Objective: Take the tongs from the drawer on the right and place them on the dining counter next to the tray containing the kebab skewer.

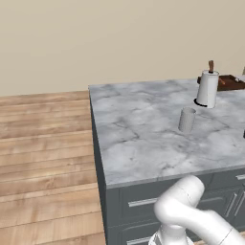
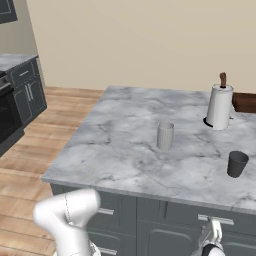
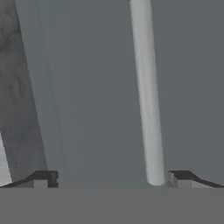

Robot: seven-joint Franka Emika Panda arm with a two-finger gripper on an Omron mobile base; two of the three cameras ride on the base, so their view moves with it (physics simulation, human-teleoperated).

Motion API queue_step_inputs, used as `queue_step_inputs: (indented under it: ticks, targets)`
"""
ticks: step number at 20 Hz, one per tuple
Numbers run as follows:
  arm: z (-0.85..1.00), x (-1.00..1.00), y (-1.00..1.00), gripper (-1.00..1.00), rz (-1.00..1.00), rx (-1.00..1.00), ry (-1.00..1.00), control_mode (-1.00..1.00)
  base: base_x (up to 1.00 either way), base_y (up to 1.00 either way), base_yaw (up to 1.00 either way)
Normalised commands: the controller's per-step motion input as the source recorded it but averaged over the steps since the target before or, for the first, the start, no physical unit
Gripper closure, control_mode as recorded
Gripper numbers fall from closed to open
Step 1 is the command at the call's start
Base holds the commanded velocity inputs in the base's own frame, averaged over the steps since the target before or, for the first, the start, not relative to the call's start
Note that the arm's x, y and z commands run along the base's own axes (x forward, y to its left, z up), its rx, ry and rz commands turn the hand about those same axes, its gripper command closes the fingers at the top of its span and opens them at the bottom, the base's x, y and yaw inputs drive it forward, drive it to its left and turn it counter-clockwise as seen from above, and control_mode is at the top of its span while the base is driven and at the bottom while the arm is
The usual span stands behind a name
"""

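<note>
Hand open, fingers spread before drawer handle; nothing carries readable writing.

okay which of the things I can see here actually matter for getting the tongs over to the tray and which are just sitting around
Part of the job:
gripper, open at a drawer front
drawer with its silver handle, shut
dining counter
tray at the far right of the counter

Just lying about:
paper towel roll
light grey cup
dark cup

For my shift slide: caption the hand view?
Open pincer faces a slate-grey drawer front, its silver bar handle running between the fingertips.
</note>
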Motion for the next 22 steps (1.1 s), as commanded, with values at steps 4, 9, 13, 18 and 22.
queue_step_inputs:
  ticks: [4, 9, 13, 18, 22]
  targets:
    - [-0.48, 0.3, -0.25, -1.0, 0.17, -0.1, 0.0, -1.0, 0.0, 0.0, 0.0]
    - [-0.49, 0.25, -0.31, -1.0, 0.1, -0.09, -0.01, -1.0, 0.0, 0.0, 0.0]
    - [-0.47, 0.23, -0.1, -1.0, 0.0, -0.1, -0.03, -1.0, 0.0, 0.0, 0.0]
    - [-0.41, 0.29, 0.0, -1.0, -0.04, -0.05, -0.05, -1.0, 0.0, 0.0, 0.0]
    - [-0.36, 0.26, 0.0, -1.0, -0.02, 0.0, -0.09, -1.0, 0.0, 0.0, 0.0]
